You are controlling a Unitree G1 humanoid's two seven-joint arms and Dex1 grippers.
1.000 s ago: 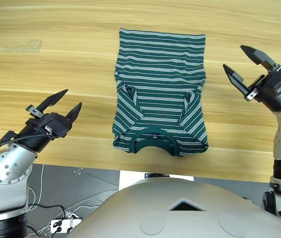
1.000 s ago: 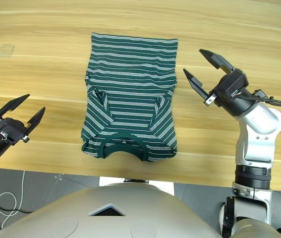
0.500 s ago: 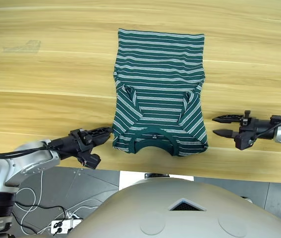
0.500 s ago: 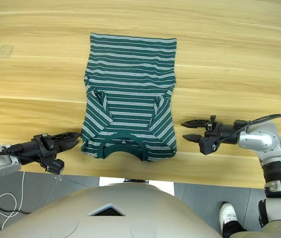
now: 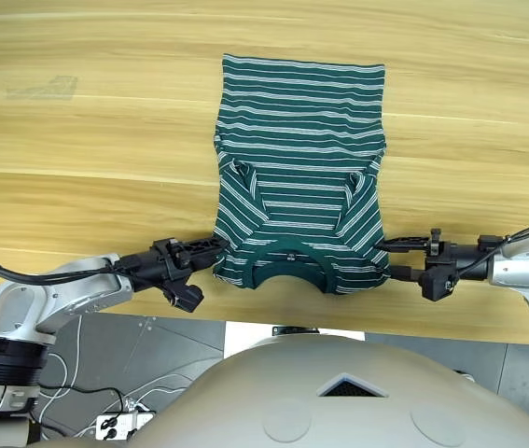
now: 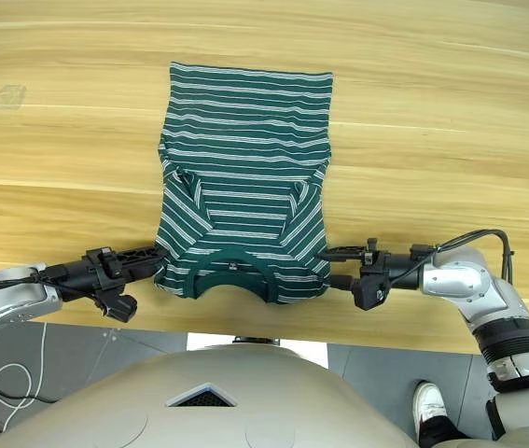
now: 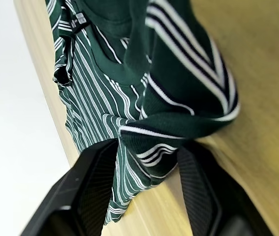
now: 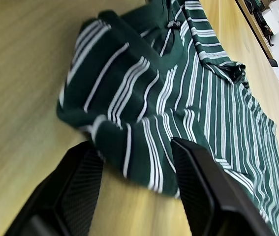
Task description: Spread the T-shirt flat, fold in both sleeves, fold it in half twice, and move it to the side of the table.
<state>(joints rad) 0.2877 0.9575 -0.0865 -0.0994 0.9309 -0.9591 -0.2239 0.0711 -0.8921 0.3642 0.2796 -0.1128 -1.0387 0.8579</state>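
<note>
Closing in over the last half second: bringing the left gripper [image 5: 213, 249] up against the near left corner of the T-shirt [image 5: 299, 168] and the right gripper [image 5: 385, 259] up against the near right corner, while leaving the cloth itself unshifted.

From the head views: keeping the T-shirt lying flat in the middle of the table [image 5: 87, 140], with the collar [image 5: 287, 254] toward the robot, the hem at the far side, and both sleeves already folded inward over the chest. Holding both arms low and level along the table's near edge, pointing inward at each other across the collar end. Probably doing so for catching the two shoulder corners at once and carrying them toward the hem for the first half fold. Showing the right fingers clearly parted, with the corner at their tips.

From the left wrist view: straddling the bunched shoulder corner with two dark fingers [image 7: 97, 191], partly open and not yet pinching, with the striped cloth sitting in the gap. Staying close to the wood, seemingly for taking every layer of the corner in one bite.

From the right wrist view: doing the same on the other side, fingers [image 8: 193, 182] apart with the striped corner between them, not yet clamped. Judging the next need as shutting both claws together on all layers. Otherwise risking a missed lower layer and a skewed fold.
</note>
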